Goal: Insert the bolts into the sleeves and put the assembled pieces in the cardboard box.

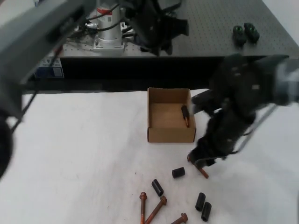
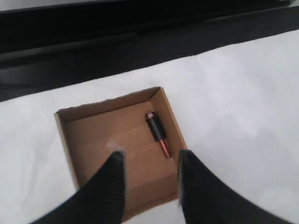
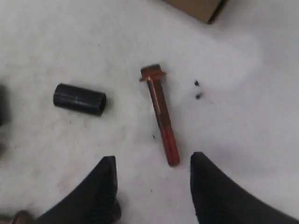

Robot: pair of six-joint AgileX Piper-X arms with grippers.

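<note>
The right gripper (image 3: 152,162), fingers apart, hangs over a copper-coloured flanged bolt (image 3: 161,116), with a short black cylindrical sleeve (image 3: 79,99) off beside one finger. Farther back, the left gripper (image 2: 150,156), also spread, hovers above the open brown cardboard box (image 2: 105,102), where one sleeved bolt (image 2: 155,132) lies just ahead of its fingertips.

The high view looks forward and down from behind the arms, taking in much of the white sheet (image 1: 70,154). The left wrist view sits close above the cardboard box (image 2: 103,135), facing down into it. The right wrist view faces down, very near one bolt (image 3: 161,114) and one sleeve (image 3: 79,99). All three views share the box.
</note>
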